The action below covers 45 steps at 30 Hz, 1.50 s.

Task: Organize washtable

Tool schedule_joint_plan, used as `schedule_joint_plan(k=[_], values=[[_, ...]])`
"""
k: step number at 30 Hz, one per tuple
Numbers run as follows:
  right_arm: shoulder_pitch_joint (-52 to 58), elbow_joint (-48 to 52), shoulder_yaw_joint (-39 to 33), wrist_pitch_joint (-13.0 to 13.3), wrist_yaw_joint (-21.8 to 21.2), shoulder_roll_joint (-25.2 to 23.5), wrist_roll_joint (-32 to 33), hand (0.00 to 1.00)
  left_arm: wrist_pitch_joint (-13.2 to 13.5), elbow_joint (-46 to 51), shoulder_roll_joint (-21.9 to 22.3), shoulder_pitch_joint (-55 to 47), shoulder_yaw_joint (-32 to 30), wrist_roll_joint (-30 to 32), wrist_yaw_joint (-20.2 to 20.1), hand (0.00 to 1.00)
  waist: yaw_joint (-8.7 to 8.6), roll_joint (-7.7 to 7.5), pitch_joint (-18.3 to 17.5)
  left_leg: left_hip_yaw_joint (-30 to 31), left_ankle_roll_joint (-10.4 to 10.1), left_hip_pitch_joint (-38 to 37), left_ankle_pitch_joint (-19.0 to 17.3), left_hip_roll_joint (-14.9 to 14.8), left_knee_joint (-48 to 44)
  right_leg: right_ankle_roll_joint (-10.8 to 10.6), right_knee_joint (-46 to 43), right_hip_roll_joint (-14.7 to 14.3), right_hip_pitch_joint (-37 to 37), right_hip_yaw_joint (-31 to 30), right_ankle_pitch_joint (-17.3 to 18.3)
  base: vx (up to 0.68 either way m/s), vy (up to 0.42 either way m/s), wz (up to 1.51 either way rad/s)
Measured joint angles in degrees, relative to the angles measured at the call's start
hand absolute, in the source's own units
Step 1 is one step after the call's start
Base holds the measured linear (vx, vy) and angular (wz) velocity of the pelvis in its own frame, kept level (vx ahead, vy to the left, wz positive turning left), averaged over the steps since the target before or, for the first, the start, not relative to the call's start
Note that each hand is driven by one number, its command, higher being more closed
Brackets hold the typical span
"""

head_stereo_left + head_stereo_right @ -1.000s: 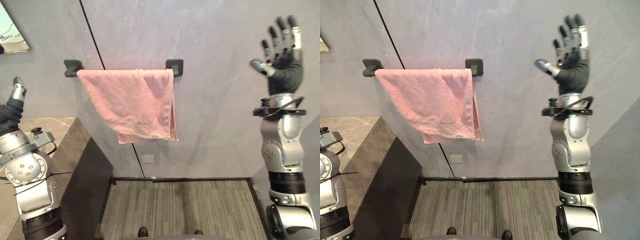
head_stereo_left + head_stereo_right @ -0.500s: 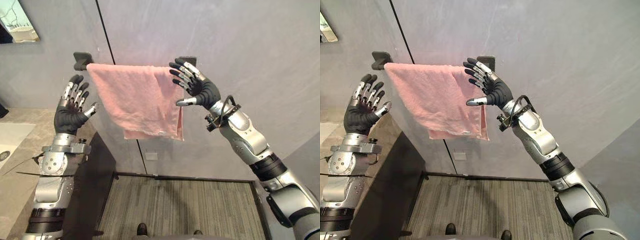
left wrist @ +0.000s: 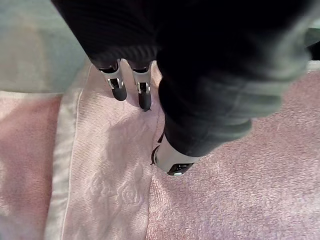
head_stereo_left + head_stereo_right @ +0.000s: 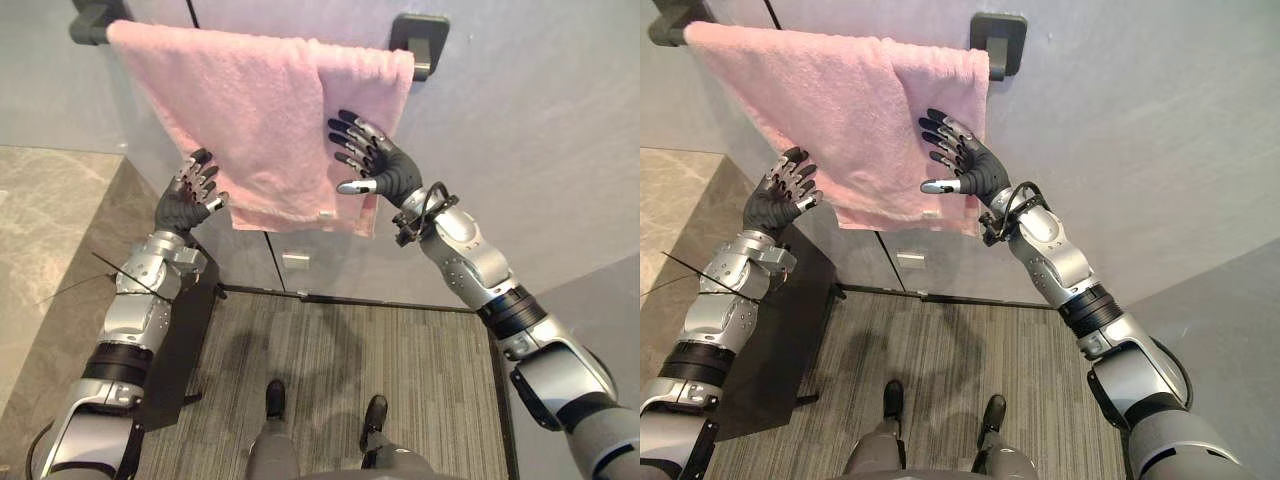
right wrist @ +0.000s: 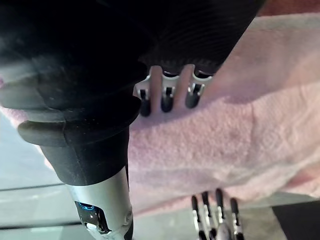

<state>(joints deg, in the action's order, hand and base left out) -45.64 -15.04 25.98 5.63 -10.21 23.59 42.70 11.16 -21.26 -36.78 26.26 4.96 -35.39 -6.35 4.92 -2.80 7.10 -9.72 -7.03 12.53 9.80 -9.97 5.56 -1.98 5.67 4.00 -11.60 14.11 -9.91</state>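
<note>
- Towel location: the pink towel (image 4: 260, 120) hangs over the black bar (image 4: 418, 40) on the grey wall. It is doubled over toward the right end of the bar, and its left edge runs down at a slant.
- Left hand (image 4: 187, 203): fingers straight and loosely spread, holding nothing. It sits at the lower left edge of the towel, very near the cloth. Contact cannot be confirmed.
- Right hand (image 4: 375, 165): fingers splayed wide, thumb out, empty. It is raised in front of the doubled right part of the towel, about midway up.
- Step in hand (judged): taking hold of the towel to square it on the bar.
- Close each hand on its own side edge and catch all layers of cloth in the pinch.
- Draw the edges apart along the bar. A hard downward pull could drag the towel off.
- Keep the left arm clear of the stone counter (image 4: 50, 220) beside it.
</note>
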Motion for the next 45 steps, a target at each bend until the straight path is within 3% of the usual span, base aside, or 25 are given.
schedule_joint_plan(k=[9,14,21,29,38,41,45], values=[[1.1,-1.7,-0.4,-0.7,1.3,-2.2,-0.2,0.0,0.0,-6.1,0.9,3.3,0.1,0.1,0.4,0.0,-1.18,-0.12,1.6,-2.0,0.0,-0.6,0.0,-0.3,0.3,0.2,0.0,0.0,-0.6,-1.8,-0.8,-0.01,0.02,-0.11],[12.5,-1.6,-5.1,-1.1,1.6,-5.4,-1.3,0.0,-1.0,-8.1,4.2,-1.3,-2.6,2.0,1.6,0.0,-1.18,-0.2,1.6,-2.1,0.0,-1.2,-0.1,-0.4,0.3,0.3,0.0,0.0,-0.2,-1.9,-0.8,0.0,0.003,-0.01],[37.2,-1.1,-23.4,-2.2,2.9,-7.3,-5.9,0.0,-1.9,-7.2,13.3,-20.4,-18.2,2.9,2.9,0.0,-1.17,-0.24,1.6,-2.3,-0.4,-3.9,-1.2,-0.5,0.3,-0.2,0.0,0.0,2.5,-1.8,0.4,0.0,0.0,0.0],[47.9,0.7,-32.0,-2.6,5.2,-14.4,-8.1,0.0,-2.1,-5.0,23.0,-32.2,-28.3,2.8,4.3,0.0,-1.16,-0.19,0.7,-1.2,0.1,-5.2,-1.7,0.3,0.3,-1.2,0.0,0.8,4.6,-0.4,1.7,0.01,0.013,0.08],[50.8,1.1,-38.9,-2.5,9.0,-21.0,-9.1,0.0,-2.8,7.1,31.7,-41.8,-27.7,7.6,6.5,0.0,-1.63,0.66,-2.1,0.4,1.2,-6.8,-2.5,2.7,0.3,-2.6,0.0,2.9,7.3,0.7,2.6,0.04,0.03,0.13],[52.0,1.3,-39.4,-1.7,10.2,-23.4,-9.1,0.0,-3.2,8.9,34.6,-43.9,-21.9,9.1,6.4,0.0,-2.59,1.73,-3.0,0.1,1.4,-7.9,-2.5,3.2,0.3,-3.1,0.0,3.3,8.2,0.6,2.8,0.04,0.024,0.0],[52.2,1.3,-37.5,-1.4,11.6,-24.9,-9.0,0.0,-3.2,8.9,34.8,-42.2,-13.9,9.0,6.7,0.0,-2.79,2.19,-2.7,-1.3,1.6,-6.8,-2.4,2.8,0.3,-3.9,-4.2,3.3,4.6,-2.0,3.9,-0.02,0.012,-0.22]])
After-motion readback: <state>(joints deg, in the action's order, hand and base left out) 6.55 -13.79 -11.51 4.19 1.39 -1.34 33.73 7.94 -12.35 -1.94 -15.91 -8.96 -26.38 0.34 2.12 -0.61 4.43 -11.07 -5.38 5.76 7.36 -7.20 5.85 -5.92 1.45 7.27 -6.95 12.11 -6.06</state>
